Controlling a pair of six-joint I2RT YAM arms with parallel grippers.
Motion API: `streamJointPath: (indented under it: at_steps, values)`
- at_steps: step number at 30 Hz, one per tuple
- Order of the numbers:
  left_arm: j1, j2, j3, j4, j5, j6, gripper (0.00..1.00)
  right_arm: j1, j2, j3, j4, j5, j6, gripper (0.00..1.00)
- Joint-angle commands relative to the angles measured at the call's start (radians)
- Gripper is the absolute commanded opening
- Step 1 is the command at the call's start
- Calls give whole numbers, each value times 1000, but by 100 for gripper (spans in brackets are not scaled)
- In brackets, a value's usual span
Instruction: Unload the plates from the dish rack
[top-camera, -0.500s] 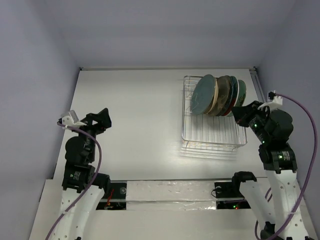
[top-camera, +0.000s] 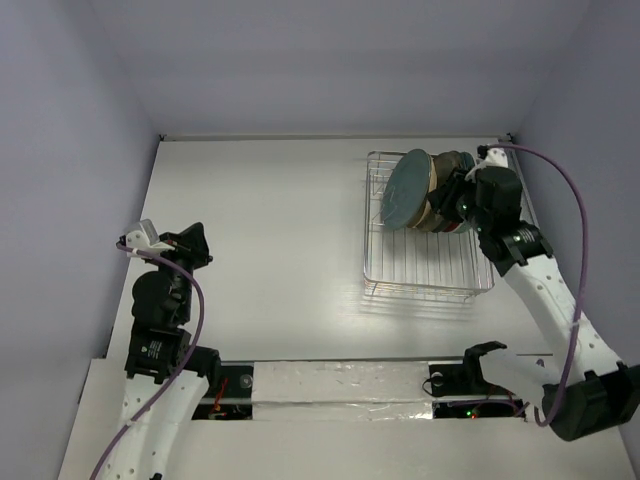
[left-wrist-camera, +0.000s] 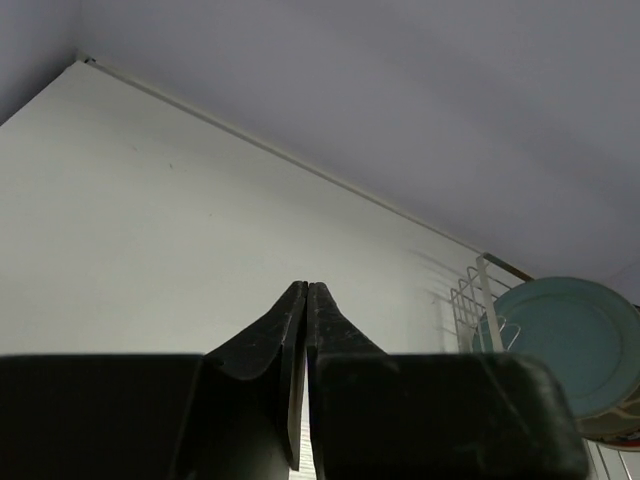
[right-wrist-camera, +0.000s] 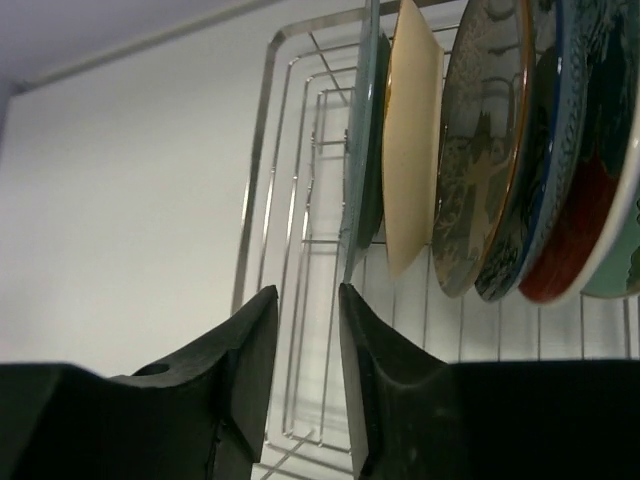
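Observation:
Several plates (top-camera: 412, 190) stand on edge, packed together, in the far half of the chrome wire dish rack (top-camera: 420, 262). In the right wrist view they run left to right: a teal plate (right-wrist-camera: 364, 150), a cream one (right-wrist-camera: 412, 150), a brown patterned one (right-wrist-camera: 487, 150), a blue-rimmed one (right-wrist-camera: 545, 170) and a red-and-teal one (right-wrist-camera: 588, 235). My right gripper (right-wrist-camera: 304, 296) is open and holds nothing; its right fingertip sits just under the teal plate's lower rim. From above, the right gripper (top-camera: 458, 200) is at the stack's right side. My left gripper (left-wrist-camera: 305, 288) is shut and empty, far left.
Rack wires (right-wrist-camera: 290, 200) run right below and ahead of the right fingers. The rack's near half holds nothing. The back wall and right wall stand close to the rack. From the left wrist, the teal plate (left-wrist-camera: 570, 345) and rack corner (left-wrist-camera: 478, 300) show at far right.
The right arm has swung from beside the rack's right edge up and inward to the plates. The left arm has barely moved, still shut.

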Motion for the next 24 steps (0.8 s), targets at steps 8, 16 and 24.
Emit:
streamJointPath:
  at_steps: [8,16,24]
  values:
    - [-5,13,0,27,4,7,24,21,259,152,97,151,-34,44]
    - [-5,6,-3,31,4,5,28,30,339,165,124,160,-29,29]
    - [-5,1,-3,33,4,4,28,59,414,200,112,189,-28,22]
